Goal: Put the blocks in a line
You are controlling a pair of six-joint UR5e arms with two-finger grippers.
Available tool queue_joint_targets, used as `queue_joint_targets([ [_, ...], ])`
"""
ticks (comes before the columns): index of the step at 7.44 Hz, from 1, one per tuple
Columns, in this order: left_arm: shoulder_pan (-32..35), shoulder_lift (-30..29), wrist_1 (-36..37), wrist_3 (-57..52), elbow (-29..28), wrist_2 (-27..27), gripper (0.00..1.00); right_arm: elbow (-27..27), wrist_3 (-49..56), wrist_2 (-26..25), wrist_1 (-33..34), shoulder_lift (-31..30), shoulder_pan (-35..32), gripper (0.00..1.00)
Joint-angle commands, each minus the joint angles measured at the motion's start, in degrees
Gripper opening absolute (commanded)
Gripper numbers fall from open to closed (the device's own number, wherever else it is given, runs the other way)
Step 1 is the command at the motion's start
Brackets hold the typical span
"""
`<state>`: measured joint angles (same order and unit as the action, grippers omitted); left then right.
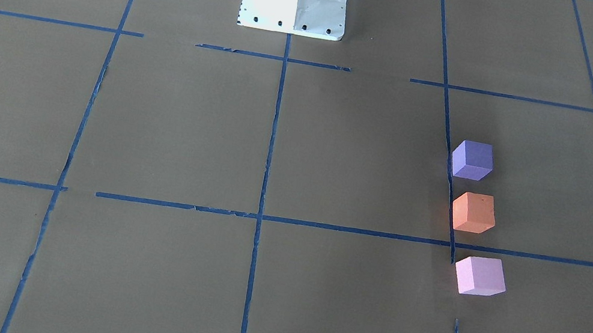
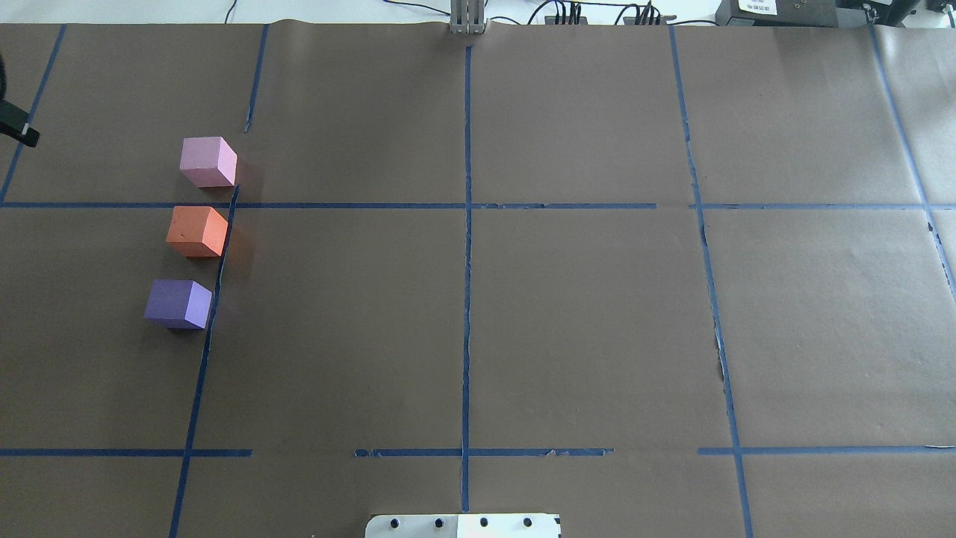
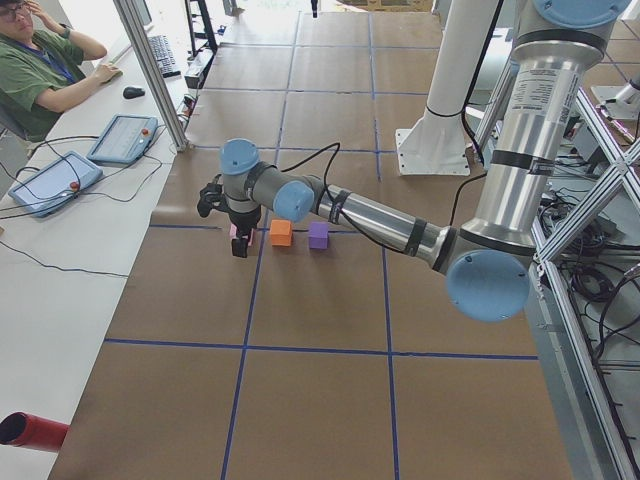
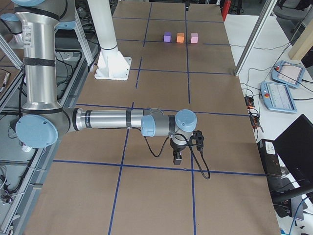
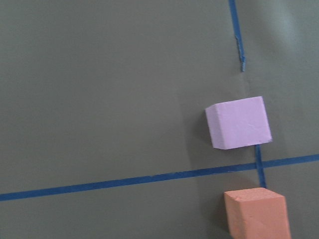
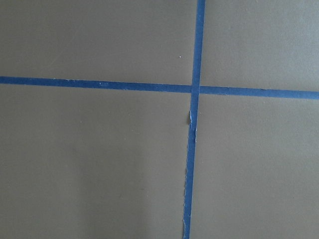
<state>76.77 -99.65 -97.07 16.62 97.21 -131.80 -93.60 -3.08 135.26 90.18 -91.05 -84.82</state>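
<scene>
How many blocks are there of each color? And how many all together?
Orange block: 1
Purple block: 1
Pink block: 1
Total: 3 blocks

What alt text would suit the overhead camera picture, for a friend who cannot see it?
Three small foam cubes stand apart in a near-straight line at the left of a brown table with a blue tape grid: pink cube farthest, orange cube midway, purple cube nearest. The robot's white base peeks in at the bottom edge.
</scene>
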Motion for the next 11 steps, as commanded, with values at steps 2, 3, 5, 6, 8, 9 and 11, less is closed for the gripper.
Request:
queue_joint_targets([
  [2, 8.47, 6.38, -0.05, -18.87, -2.8, 0.4, 1.0, 0.0, 0.0, 0.0, 0.0, 0.0, 0.0, 1.0],
  [3, 8.66, 6.74, 0.04, -18.56, -3.07, 0.49, 1.0, 0.0, 0.0, 0.0, 0.0, 0.0, 0.0, 1.0],
  [5, 8.58, 8.5, 1.09, -13.41, -4.38, 0.49, 1.0, 0.0, 0.0, 0.0, 0.0, 0.0, 0.0, 1.0],
  [6, 8.49, 8.59, 1.27, -12.33, -6.39, 0.4, 1.0, 0.0, 0.0, 0.0, 0.0, 0.0, 0.0, 1.0],
  [8, 8.66, 8.77, 2.41, -12.32, -6.33, 0.23, 1.0, 0.0, 0.0, 0.0, 0.0, 0.0, 0.0, 1.0],
  [9, 8.66, 8.86, 2.5, -12.32, -6.33, 0.22, 1.0, 0.0, -0.08, 0.0, 0.0, 0.0, 0.0, 1.0],
  [11, 9.19, 8.68, 5.03, -12.41, -5.71, 0.14, 1.0, 0.0, 0.0, 0.0, 0.0, 0.0, 0.0, 1.0],
])
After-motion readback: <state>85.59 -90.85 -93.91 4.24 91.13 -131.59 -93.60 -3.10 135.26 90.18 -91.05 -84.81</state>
